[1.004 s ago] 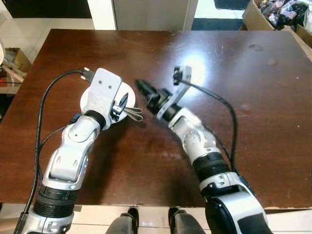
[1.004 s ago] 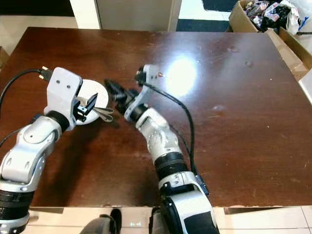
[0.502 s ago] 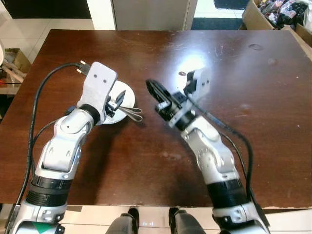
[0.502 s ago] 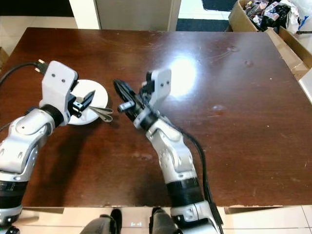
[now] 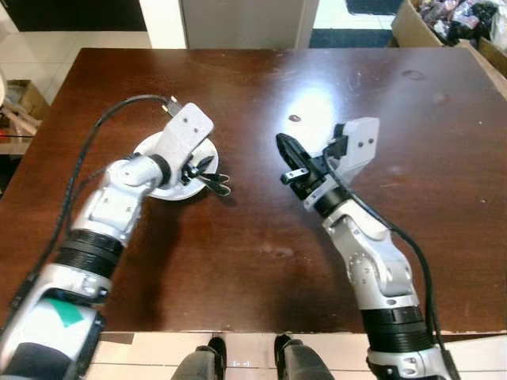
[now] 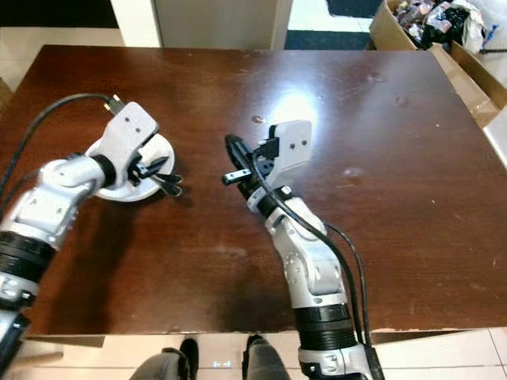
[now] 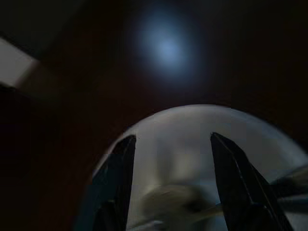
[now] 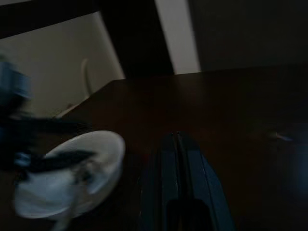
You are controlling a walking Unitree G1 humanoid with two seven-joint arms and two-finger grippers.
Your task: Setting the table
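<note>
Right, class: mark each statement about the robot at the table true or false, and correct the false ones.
1. A white plate sits on the brown table. True.
2. The left gripper is over the plate. True.
3. The right gripper is open wide. False: in the right wrist view its fingers lie pressed together.
4. The right gripper holds a cup. False: it holds nothing.
5. Cutlery pokes over the plate's edge on the side towards the right gripper. True.
6. The plate sits at the table's far right corner. False: it is on the left half.
</note>
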